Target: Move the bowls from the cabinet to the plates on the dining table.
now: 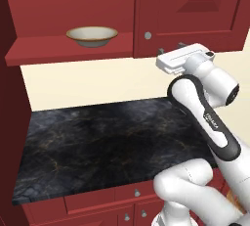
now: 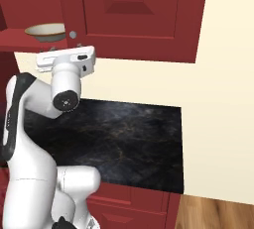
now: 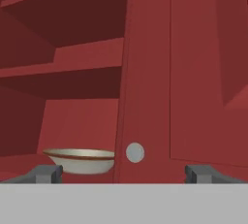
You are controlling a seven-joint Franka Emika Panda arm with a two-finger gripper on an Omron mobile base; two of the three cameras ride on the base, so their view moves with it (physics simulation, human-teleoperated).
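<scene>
A shallow bowl (image 1: 92, 35) with a tan-gold rim and a cream inside stands on the red shelf (image 1: 68, 50) of the open left half of the cabinet (image 1: 190, 10). The same bowl (image 2: 45, 31) sits at the upper left in the right base view, and low on the left as the bowl (image 3: 81, 160) in the hand view. My gripper (image 1: 171, 48) hovers level with the shelf, right of the bowl, facing the shut door by its silver knob (image 3: 134, 152). The gripper (image 3: 125, 173) is open and holds nothing. The plates and the dining table are out of view.
A black marble counter (image 1: 107, 142) runs below the cabinet, with red drawers (image 1: 136, 193) under its front edge. A tall red side panel (image 1: 10, 122) closes off the left. A cream wall (image 2: 223, 99) rises on the right, with wooden floor (image 2: 218, 213) below.
</scene>
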